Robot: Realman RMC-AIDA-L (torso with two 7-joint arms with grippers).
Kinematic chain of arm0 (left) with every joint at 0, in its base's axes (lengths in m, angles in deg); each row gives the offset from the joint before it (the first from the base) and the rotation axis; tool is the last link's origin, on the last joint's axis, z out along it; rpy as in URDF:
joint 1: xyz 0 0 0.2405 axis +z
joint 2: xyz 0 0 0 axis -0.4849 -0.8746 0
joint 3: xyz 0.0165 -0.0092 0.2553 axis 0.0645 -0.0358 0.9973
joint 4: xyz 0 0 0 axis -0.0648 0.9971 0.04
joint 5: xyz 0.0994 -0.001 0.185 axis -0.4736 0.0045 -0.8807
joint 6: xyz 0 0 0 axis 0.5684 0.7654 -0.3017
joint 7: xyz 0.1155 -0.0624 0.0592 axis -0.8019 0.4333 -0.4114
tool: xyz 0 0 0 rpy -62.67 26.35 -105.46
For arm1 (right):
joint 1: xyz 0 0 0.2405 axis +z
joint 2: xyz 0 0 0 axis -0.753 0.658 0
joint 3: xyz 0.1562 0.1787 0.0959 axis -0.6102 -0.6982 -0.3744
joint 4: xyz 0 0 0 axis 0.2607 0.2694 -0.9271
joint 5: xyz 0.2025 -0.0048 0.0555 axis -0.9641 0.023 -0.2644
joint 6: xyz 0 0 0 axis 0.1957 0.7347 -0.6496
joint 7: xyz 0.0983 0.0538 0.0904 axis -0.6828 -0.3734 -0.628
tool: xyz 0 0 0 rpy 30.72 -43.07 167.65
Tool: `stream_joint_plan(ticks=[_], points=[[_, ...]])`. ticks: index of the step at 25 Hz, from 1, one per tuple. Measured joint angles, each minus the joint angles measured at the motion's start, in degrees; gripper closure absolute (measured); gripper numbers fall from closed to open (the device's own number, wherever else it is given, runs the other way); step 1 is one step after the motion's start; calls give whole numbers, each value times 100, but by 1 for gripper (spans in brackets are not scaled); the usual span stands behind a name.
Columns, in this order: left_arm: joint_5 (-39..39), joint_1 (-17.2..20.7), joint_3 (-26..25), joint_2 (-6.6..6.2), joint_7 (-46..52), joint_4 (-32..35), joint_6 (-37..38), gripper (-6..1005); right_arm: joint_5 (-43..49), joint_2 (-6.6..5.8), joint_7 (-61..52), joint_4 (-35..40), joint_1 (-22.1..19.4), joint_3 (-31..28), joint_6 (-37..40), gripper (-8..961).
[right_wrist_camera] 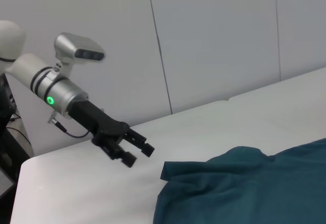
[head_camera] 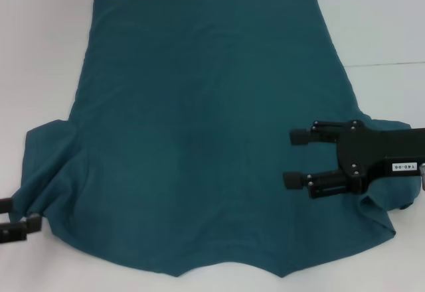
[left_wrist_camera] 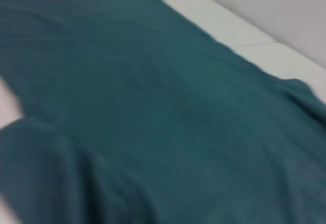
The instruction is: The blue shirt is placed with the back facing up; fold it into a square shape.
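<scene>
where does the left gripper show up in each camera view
Head view: the left gripper sits at the lower left edge, open, beside the blue shirt sleeve.
Left wrist view: not in it; only shirt.
Right wrist view: left of centre, above the table.
Shared landmark: that sleeve.

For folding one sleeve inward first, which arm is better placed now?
Probably the left: the right gripper hovers open over the blue shirt beside its right sleeve, while the left gripper sits just off the left sleeve's edge.
</scene>
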Motion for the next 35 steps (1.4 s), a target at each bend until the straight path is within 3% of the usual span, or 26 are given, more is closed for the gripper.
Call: stream_joint_plan(ticks=[16,24,31,35], points=[[-564,-68,173,271,419,-166,-1812,88,-25,-6,-45,28,89,8,-18,15],[-573,-135,406,275,422,-476,-2528,93,-7,3,-46,14,132,22,-83,15],[-696,-207,496,263,423,-608,-2645,98,-9,-5,-46,8,157,22,-131,15],[-769,-256,497,261,423,-644,-2649,177,-22,-6,-46,-2,170,22,-154,15]])
